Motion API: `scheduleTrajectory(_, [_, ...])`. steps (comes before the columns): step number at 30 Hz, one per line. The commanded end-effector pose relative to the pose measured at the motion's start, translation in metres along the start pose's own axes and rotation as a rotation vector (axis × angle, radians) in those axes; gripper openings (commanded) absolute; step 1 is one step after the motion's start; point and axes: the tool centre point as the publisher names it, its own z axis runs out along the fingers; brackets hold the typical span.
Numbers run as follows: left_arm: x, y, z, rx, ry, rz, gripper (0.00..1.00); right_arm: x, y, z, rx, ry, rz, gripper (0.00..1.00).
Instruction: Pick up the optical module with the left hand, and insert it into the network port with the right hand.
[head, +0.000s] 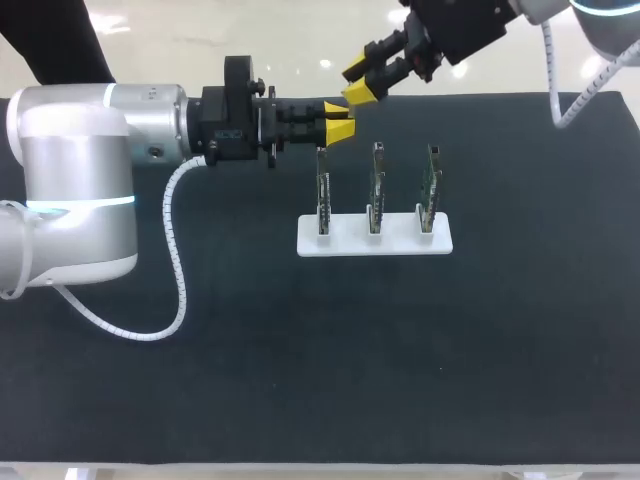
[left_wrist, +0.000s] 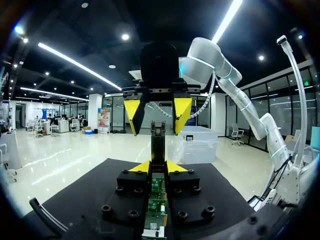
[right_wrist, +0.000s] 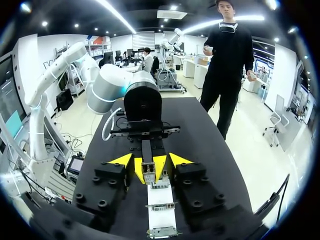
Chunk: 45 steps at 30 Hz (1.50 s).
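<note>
My left gripper (head: 338, 120) reaches in level from the left, above the far end of the rack, and is shut on the optical module (left_wrist: 158, 140), a slim dark bar that sticks out past its yellow tips. From the far right comes my right gripper (head: 357, 82), facing it tip to tip. Its yellow fingers (left_wrist: 132, 112) stand on either side of the module's free end with a gap on both sides, so it is open. In the right wrist view the module (right_wrist: 148, 172) lies between the left gripper's tips, inside my own wider fingertips (right_wrist: 120, 160).
A white rack (head: 375, 240) in the middle of the black table (head: 300, 380) holds three upright green port boards (head: 377, 185). The boards (left_wrist: 157, 200) sit just below both grippers. A white cable (head: 175, 290) loops onto the table by the left arm.
</note>
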Motion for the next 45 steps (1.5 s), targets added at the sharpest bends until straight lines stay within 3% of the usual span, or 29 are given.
scheduleTrajectory(1, [0.0,0.001,0.0,0.002,0.001,0.0,0.0,-0.001,0.002,0.0,0.005,0.004,0.002,0.33])
scheduleTrajectory(4, [0.0,0.001,0.0,0.002,0.001,0.0,0.0,0.0,0.003,-0.001,0.004,0.004,0.001,0.31])
scheduleTrajectory(5, [0.0,0.001,0.0,0.002,0.001,0.0,0.0,0.0,0.003,-0.001,0.004,0.004,0.0,0.22])
scheduleTrajectory(6, [0.0,0.001,0.0,0.002,0.001,0.0,0.0,0.0,0.003,-0.001,0.004,0.004,0.0,0.03])
scheduleTrajectory(8, [0.0,0.001,0.0,0.002,0.001,0.0,0.0,0.0,0.003,-0.001,0.004,0.005,-0.001,0.0])
scheduleTrajectory(9, [0.0,0.001,0.0,0.002,0.001,0.0,0.17,0.0,0.004,-0.001,0.004,0.005,-0.001,0.0])
scheduleTrajectory(10, [0.0,0.001,0.0,0.002,0.001,0.0,0.76,0.0,0.004,0.0,0.005,0.005,0.0,0.0])
scheduleTrajectory(11, [0.0,0.001,0.0,0.002,0.001,0.0,1.0,0.0,0.005,0.0,0.005,0.005,0.0,0.0])
scheduleTrajectory(29, [0.0,0.001,0.0,0.002,0.001,0.0,1.0,0.004,0.007,-0.001,0.006,0.007,-0.006,0.0])
scheduleTrajectory(34, [-0.002,0.004,-0.025,-0.014,0.096,0.0,1.0,0.004,0.006,-0.001,0.008,0.011,-0.008,0.0])
scheduleTrajectory(45, [-0.006,0.011,-0.07,0.051,0.227,0.015,1.0,0.005,0.002,0.003,0.01,0.011,-0.016,0.0])
